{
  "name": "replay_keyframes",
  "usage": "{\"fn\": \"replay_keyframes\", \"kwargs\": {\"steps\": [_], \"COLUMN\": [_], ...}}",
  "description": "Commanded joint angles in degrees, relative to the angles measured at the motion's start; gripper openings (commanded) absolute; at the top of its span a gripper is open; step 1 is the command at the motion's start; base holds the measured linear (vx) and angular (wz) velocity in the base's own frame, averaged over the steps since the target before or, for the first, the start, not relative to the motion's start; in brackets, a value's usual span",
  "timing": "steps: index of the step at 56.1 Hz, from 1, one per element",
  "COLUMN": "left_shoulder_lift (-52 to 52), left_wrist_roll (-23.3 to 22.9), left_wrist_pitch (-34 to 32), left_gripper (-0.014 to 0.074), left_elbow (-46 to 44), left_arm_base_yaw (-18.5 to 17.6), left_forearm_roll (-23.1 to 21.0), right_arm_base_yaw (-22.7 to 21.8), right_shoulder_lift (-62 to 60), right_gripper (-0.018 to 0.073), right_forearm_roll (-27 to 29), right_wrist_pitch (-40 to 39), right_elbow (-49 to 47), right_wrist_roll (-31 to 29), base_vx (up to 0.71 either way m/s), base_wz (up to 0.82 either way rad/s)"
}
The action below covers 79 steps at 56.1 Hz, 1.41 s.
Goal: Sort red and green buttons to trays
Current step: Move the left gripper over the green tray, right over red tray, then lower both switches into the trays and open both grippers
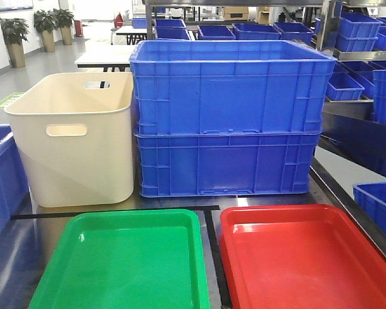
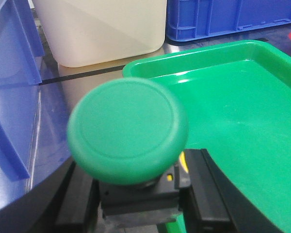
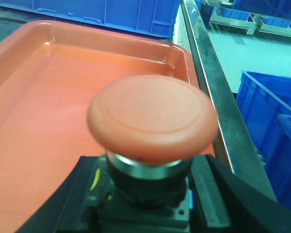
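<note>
The green button (image 2: 127, 128) fills the lower centre of the left wrist view, its domed cap slightly blurred, its dark base pinched between the two black fingers (image 2: 206, 194) of the left gripper (image 2: 138, 201), which is clenched on that base. It sits at the near left edge of the green tray (image 2: 242, 97), whose glossy floor spreads across the right half of that frame.

The red button (image 3: 153, 116) sits in the lower centre of the right wrist view, cap upward, with a metal collar under the cap and a dark base clamped between the fingers (image 3: 211, 194) of the right gripper (image 3: 145, 204). It is held close to the near right part of the red tray (image 3: 48, 97), which fills the left of that frame.

In the front view the green tray (image 1: 125, 261) lies at lower left and the red tray (image 1: 305, 254) at lower right, side by side with a narrow gap. Neither gripper shows there. Behind them stand a cream bin (image 1: 74, 138) at left and two stacked blue crates (image 1: 228, 122) at centre.
</note>
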Motion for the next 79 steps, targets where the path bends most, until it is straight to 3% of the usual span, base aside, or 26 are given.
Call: {"fn": "replay_keyframes", "kwargs": {"steps": [1, 8, 19, 33, 50, 66, 79], "left_shoulder_lift": [0.0, 0.0, 0.0, 3.2, 18.0, 35.3, 44.5], "left_wrist_roll": [-0.7, -0.7, -2.4, -5.1, -5.7, -5.7, -5.8], "left_wrist_pitch": [-5.9, -8.5, -17.8, -22.2, -30.6, -36.8, -36.9], "left_gripper": [-0.0001, -0.0001, -0.0001, -0.0001, -0.0001, -0.0001, -0.0001], "left_elbow": [-2.1, -2.1, -2.1, -2.2, -6.8, -14.9, -17.3], "left_arm_base_yaw": [0.2, 0.2, 0.2, -0.2, -7.1, -11.5, -12.8], "left_forearm_roll": [-0.3, -0.3, -0.2, 0.0, 7.9, 8.6, 10.7], "right_arm_base_yaw": [-0.1, -0.1, -0.1, -0.1, -0.1, -0.1, -0.1], "right_shoulder_lift": [-0.3, -0.3, -0.3, -0.2, 9.4, 22.7, 30.6], "right_gripper": [0.0011, 0.0011, 0.0011, 0.0011, 0.0011, 0.0011, 0.0016], "right_forearm_roll": [0.0, 0.0, -0.1, 1.1, 4.2, 4.2, 4.8], "right_wrist_pitch": [-5.7, -7.9, -15.4, -24.7, -27.8, -42.0, -44.1], "right_elbow": [-2.1, -2.1, -2.1, -2.6, -8.7, -9.1, -9.1], "right_wrist_roll": [0.1, 0.1, 0.1, -0.1, -0.1, -0.6, -10.2], "base_vx": [0.00, 0.00, 0.00, 0.00, 0.00, 0.00, 0.00], "base_wz": [0.00, 0.00, 0.00, 0.00, 0.00, 0.00, 0.00]}}
